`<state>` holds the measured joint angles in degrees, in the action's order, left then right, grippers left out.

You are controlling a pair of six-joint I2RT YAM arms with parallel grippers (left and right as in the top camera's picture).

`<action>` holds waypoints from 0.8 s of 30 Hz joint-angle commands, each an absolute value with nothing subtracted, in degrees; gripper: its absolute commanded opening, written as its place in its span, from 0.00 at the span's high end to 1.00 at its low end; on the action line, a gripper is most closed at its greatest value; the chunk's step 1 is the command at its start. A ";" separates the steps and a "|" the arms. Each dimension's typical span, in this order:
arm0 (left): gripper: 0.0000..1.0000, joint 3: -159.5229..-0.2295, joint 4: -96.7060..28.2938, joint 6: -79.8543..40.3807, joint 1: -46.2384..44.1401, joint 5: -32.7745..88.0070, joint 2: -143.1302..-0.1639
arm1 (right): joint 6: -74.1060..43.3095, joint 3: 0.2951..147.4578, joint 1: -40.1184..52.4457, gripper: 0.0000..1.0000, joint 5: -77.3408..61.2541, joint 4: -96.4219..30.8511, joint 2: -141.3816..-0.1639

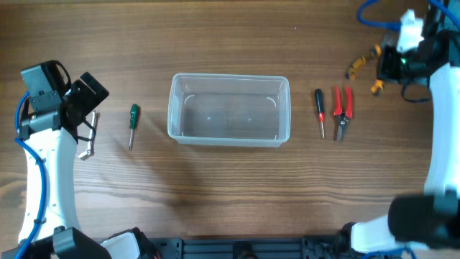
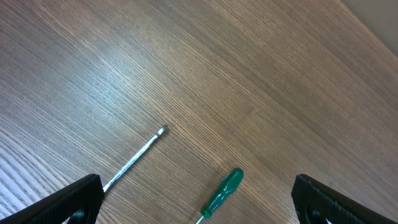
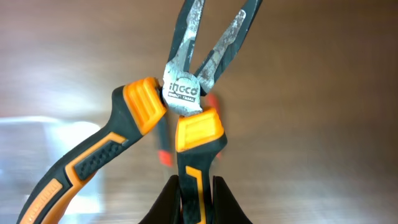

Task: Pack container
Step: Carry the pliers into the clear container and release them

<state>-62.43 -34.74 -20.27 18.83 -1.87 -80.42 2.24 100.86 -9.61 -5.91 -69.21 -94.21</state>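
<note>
The clear plastic container (image 1: 228, 110) stands empty at mid-table. My right gripper (image 1: 388, 65) is raised at the far right, shut on one handle of orange-and-black pliers (image 1: 363, 68). In the right wrist view the fingers (image 3: 196, 202) clamp that handle, and the pliers (image 3: 185, 93) hang with jaws and handles spread. My left gripper (image 1: 90, 97) hovers at the far left, wide open and empty (image 2: 199, 199). A green-handled screwdriver (image 1: 133, 119) lies left of the container and shows between the open fingers in the left wrist view (image 2: 224, 190).
A black-and-red screwdriver (image 1: 320, 111) and red-handled pliers (image 1: 342, 111) lie right of the container. A thin metal shaft (image 2: 134, 158) lies left of the green screwdriver, its lower end hidden behind my left finger. Arm bases stand along the near edge.
</note>
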 commanded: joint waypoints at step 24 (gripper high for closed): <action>0.00 -63.72 -34.54 -19.77 19.14 -2.44 -80.42 | 63.79 101.89 26.37 0.96 -7.97 -60.51 -115.96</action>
<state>-62.43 -34.74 -20.27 18.83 -1.87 -80.42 61.34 102.08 26.09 -5.74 -61.19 -115.35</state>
